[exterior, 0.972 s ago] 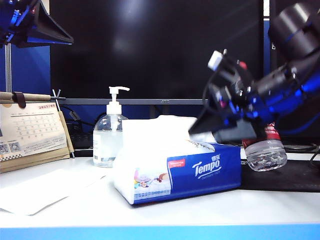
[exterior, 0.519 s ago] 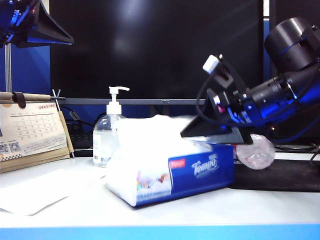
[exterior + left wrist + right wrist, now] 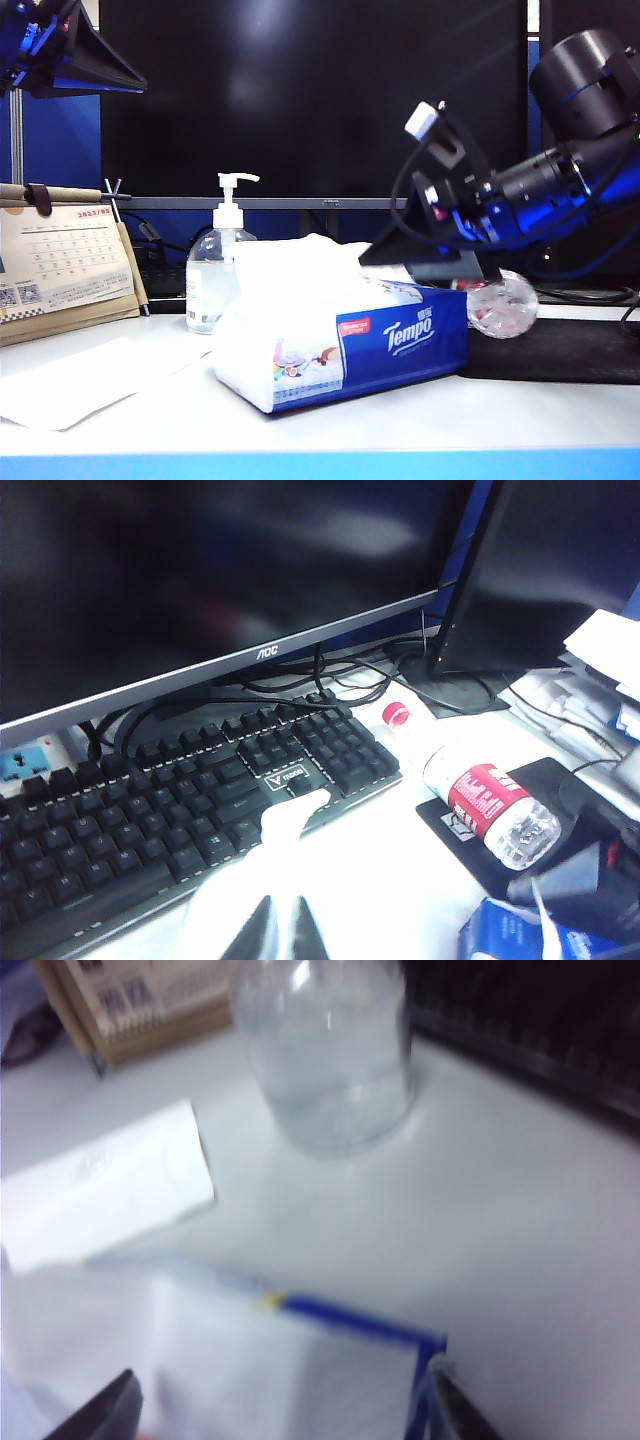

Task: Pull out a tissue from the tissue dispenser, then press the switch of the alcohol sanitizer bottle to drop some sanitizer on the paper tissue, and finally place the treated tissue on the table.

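The blue tissue dispenser lies mid-table, and a white tissue pokes from its top. My right gripper is low over the pack's right end. It stands open, with the blurred white top between its fingers and the pack's blue edge ahead. The alcohol sanitizer bottle stands behind the pack's left end, with its switch untouched. My left gripper hangs high at the upper left, shut, above the white switch. Bare table lies in front.
A flat white sheet lies front left, also in the right wrist view. A desk calendar stands at the far left. A red-capped water bottle lies on a black mat. A keyboard and monitor sit behind.
The tissue dispenser has slid a little to the left. My right gripper has tipped and settled over the pack's right end. The water bottle behind it has rolled. My left gripper has not moved.
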Robot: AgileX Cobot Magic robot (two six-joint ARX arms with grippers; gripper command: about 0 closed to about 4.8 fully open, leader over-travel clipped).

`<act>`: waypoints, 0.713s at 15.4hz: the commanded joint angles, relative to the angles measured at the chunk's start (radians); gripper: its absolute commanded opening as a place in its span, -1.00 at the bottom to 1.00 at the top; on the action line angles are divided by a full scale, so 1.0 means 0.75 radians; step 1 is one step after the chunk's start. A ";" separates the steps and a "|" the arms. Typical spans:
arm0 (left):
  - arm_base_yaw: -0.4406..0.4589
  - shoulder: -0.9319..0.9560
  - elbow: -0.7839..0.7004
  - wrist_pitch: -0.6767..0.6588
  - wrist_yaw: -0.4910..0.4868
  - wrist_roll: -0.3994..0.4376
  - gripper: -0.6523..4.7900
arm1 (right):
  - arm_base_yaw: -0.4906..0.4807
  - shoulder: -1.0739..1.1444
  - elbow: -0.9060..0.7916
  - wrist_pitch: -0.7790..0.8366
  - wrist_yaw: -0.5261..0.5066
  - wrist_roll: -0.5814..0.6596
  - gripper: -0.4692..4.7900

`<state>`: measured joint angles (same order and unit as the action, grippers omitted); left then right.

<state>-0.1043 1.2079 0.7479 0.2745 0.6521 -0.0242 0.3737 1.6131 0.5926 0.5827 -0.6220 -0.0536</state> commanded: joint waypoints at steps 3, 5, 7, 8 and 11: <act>0.001 -0.004 0.005 -0.027 0.009 0.054 -0.65 | 0.006 0.129 0.031 0.081 -0.161 0.082 0.57; 0.001 -0.004 0.005 -0.050 0.003 0.075 -0.65 | 0.006 0.143 0.031 0.089 -0.246 0.082 0.31; 0.001 -0.004 0.005 -0.050 0.003 0.080 -0.65 | 0.006 0.142 0.031 0.124 -0.283 0.125 0.29; 0.001 -0.004 0.005 -0.050 -0.002 0.094 -0.65 | 0.006 0.142 0.031 0.136 -0.289 0.143 0.16; 0.001 -0.004 0.005 -0.050 -0.003 0.099 -0.66 | 0.006 0.142 0.031 0.132 -0.316 0.166 -0.13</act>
<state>-0.1043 1.2079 0.7479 0.2268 0.6510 0.0380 0.3759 1.7210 0.6151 0.6731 -0.8497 0.0582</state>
